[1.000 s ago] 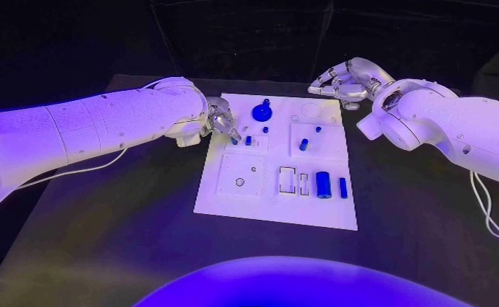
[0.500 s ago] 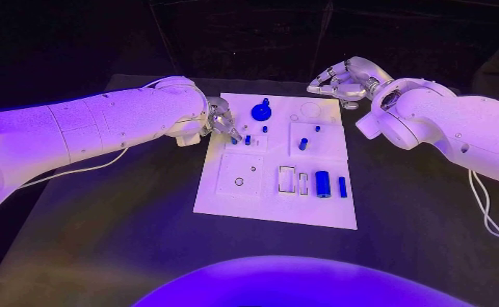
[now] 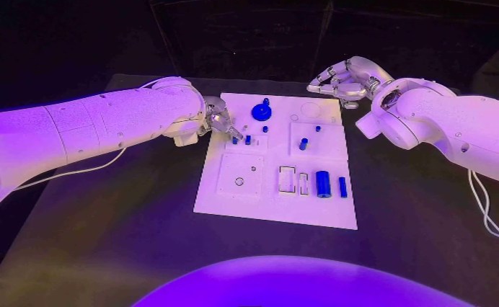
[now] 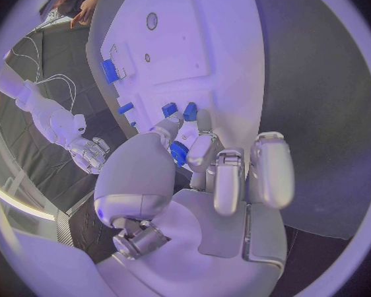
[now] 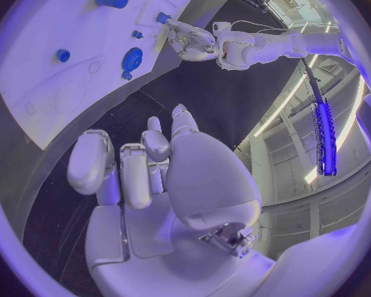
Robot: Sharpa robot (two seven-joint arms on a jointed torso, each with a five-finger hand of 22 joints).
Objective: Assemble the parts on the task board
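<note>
A: What do we count on the board?

B: One white board, lying with its long axis from the table's near edge to its far edge. On its near half we see a big blue cylinder and a thin blue bar side by side near the right edge, both lying with their long axes pointing near to far. Just left of them sit two slim rectangular slots, and left again a square panel with a small ring.

A: And further back?

B: Past the middle we count a short blue peg on the right panel and a smaller one behind it. On the left side two small blue pegs stand close together, with another tiny one just beyond. At the far edge lies a round blue knob, and to its right a pale circular recess. We make that eight blue parts.

A: Our hands?

B: Our left hand is at the board's left edge, its fingertips right by the two pegs. In the wrist view the thumb and a finger come together just above them, but we cannot tell whether anything is pinched. Our right hand hovers beyond the board's far right corner, fingers loosely curled and apart, holding nothing.
</note>
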